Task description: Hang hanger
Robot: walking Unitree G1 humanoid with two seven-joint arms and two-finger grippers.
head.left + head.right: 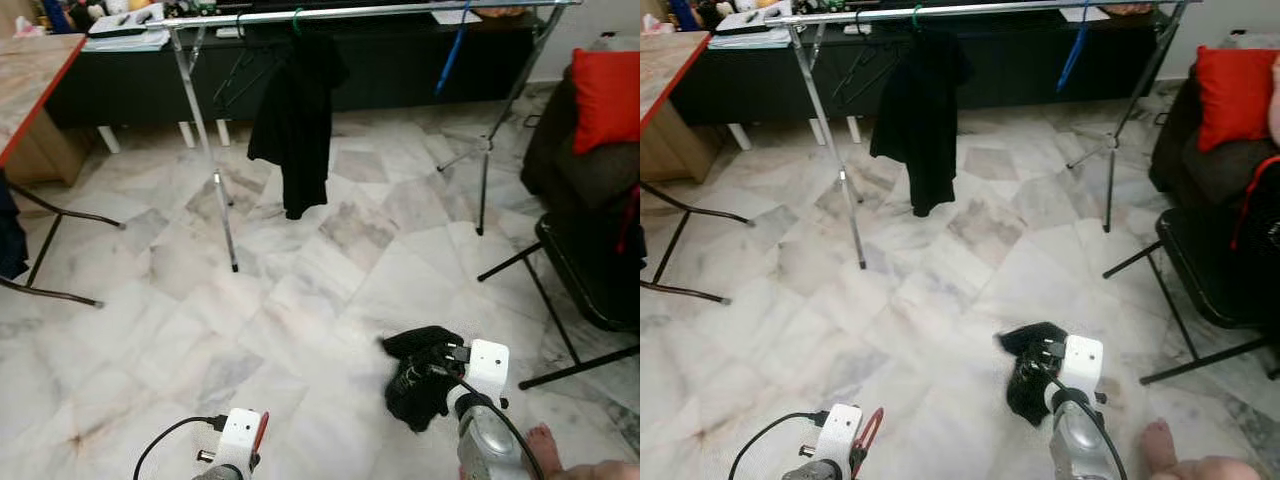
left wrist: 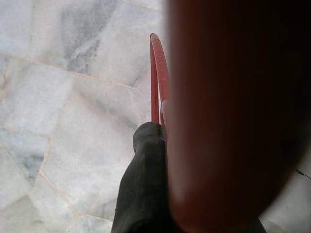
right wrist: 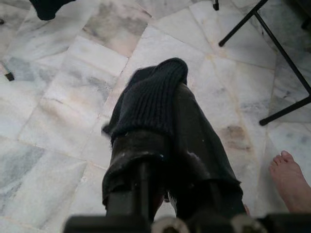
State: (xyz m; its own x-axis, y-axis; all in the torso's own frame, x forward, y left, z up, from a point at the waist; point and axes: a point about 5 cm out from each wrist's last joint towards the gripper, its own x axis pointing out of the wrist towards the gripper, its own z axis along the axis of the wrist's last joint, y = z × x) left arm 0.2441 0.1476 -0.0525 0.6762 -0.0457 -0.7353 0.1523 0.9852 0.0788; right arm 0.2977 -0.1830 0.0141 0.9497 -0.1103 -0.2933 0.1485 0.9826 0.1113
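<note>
A thin red hanger (image 2: 156, 73) runs along the black finger (image 2: 144, 179) of my left gripper (image 1: 248, 452), which is shut on it low in front of me. A piece of the hanger (image 1: 260, 432) sticks up beside the white wrist camera. My right gripper (image 1: 432, 378) is shut on a black knitted garment (image 1: 418, 382) that drapes over its fingers just above the marble floor. The silver clothes rail (image 1: 380, 11) stands across the room. On it hang a black garment (image 1: 296, 120) on a green hook, several black hangers (image 1: 240, 75) and a blue hanger (image 1: 452, 50).
A person's bare foot (image 1: 545, 445) rests on the floor by my right arm. A black folding chair (image 1: 590, 270) and a red cushion (image 1: 605, 95) are at the right. A wooden table (image 1: 30, 70) with black legs is at the left, and a dark cabinet (image 1: 400, 70) stands behind the rail.
</note>
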